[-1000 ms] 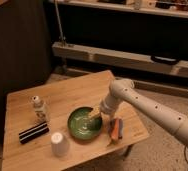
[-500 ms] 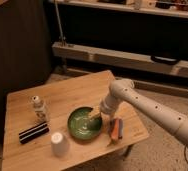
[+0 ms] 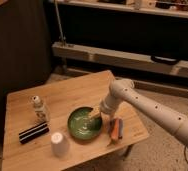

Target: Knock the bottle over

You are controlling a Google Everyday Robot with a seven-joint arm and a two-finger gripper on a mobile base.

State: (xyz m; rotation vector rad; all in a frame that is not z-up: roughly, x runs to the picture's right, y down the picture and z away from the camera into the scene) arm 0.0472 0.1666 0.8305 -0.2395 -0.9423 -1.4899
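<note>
The bottle (image 3: 39,109) is small and clear with a white cap and pale label. It stands upright on the left part of the wooden table (image 3: 72,90). My gripper (image 3: 94,115) is at the end of the white arm (image 3: 147,107) and hangs over the right side of the green bowl (image 3: 85,123), well to the right of the bottle. The white cup (image 3: 60,144) stands in front of the bowl, near the table's front edge.
A dark striped packet (image 3: 34,132) lies in front of the bottle. An orange and blue object (image 3: 116,128) lies right of the bowl near the table's right edge. A dark cabinet stands at the left, and low shelves (image 3: 122,57) run behind the table.
</note>
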